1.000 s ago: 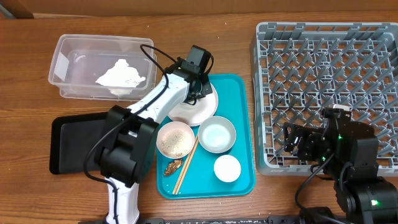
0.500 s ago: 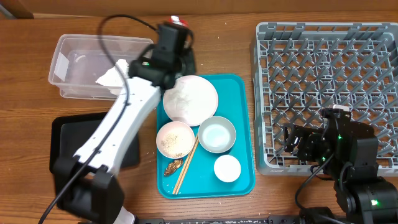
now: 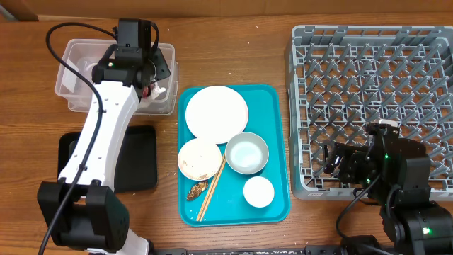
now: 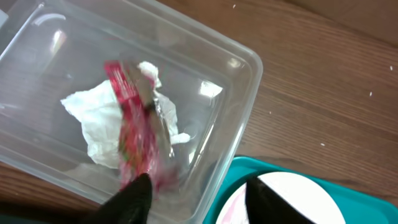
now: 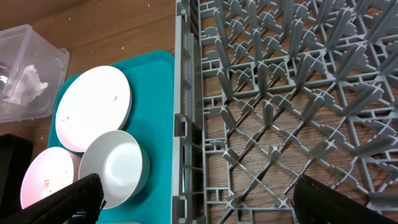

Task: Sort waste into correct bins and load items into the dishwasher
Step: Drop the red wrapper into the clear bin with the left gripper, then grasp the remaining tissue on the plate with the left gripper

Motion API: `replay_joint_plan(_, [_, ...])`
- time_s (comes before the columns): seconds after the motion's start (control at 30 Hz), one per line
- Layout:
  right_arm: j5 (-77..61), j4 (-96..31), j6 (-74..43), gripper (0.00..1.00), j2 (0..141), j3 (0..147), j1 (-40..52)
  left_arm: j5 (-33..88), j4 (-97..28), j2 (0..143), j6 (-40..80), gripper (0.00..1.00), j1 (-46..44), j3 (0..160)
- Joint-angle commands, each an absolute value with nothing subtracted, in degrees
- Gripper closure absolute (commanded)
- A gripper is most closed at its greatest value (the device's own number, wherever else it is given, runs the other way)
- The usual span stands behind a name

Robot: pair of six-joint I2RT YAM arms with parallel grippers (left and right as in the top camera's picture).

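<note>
My left gripper [image 3: 151, 76] hangs over the right end of the clear tub [image 3: 71, 65] with its jaws apart. In the left wrist view its gripper [image 4: 199, 196] is open. The red-and-white wrapper [image 4: 138, 134] shows as a blur just beyond the left fingertip, over a white tissue [image 4: 93, 118] in the tub. Nothing sits between the fingers. On the teal tray [image 3: 276, 106] are the white plate [image 3: 216, 113], pinkish bowl [image 3: 199, 159], pale blue bowl [image 3: 247, 154], cup [image 3: 258, 191] and brown scrap [image 3: 197, 190]. My right gripper [image 5: 199, 200] stands open and empty at the grey rack's [image 3: 375, 92] front left edge.
A black tray [image 3: 138, 163] lies in front of the tub, partly under my left arm. Chopsticks [image 3: 212, 188] lean between the two bowls on the teal tray. Bare wood table [image 3: 233, 42] runs between the tub and the rack.
My left arm swung from the plate leftward to over the clear tub, carrying the wrapper. Its jaws have parted and the wrapper is loose in the tub. The right arm stayed still.
</note>
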State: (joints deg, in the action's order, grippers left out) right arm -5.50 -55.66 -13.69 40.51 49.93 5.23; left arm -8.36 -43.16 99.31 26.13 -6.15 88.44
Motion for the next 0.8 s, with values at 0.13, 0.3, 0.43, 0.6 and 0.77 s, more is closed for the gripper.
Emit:
replay_joint_plan(0.13, [-5.0,-55.7,-13.5,0.00,40.3,51.7,5.2,2.9,-46.3,100.0,22.3,0.42,-9.6,89.1])
replay_joint_plan(0.3, [-5.0,-55.7,-13.5,0.00,40.3,51.7,5.2,0.6,-48.1,100.1,15.7,0.35,-15.3,86.9])
replay_joint_plan(0.43, [-5.0,-55.7,-13.5,0.00,40.3,51.7,5.2,-4.6,-47.3,100.7,15.0,0.32,-18.7,83.0])
replay_joint_plan(0.6, [-5.0,-55.7,-13.5,0.00,40.3,51.7,5.2,-5.5,-44.4,103.9,14.7,0.28,-19.9,79.4])
replay_joint_plan(0.77, [-5.0,-55.7,-13.5,0.00,40.3,51.7,5.2,-5.5,-42.4,109.9,14.7,0.25,-19.9,78.9])
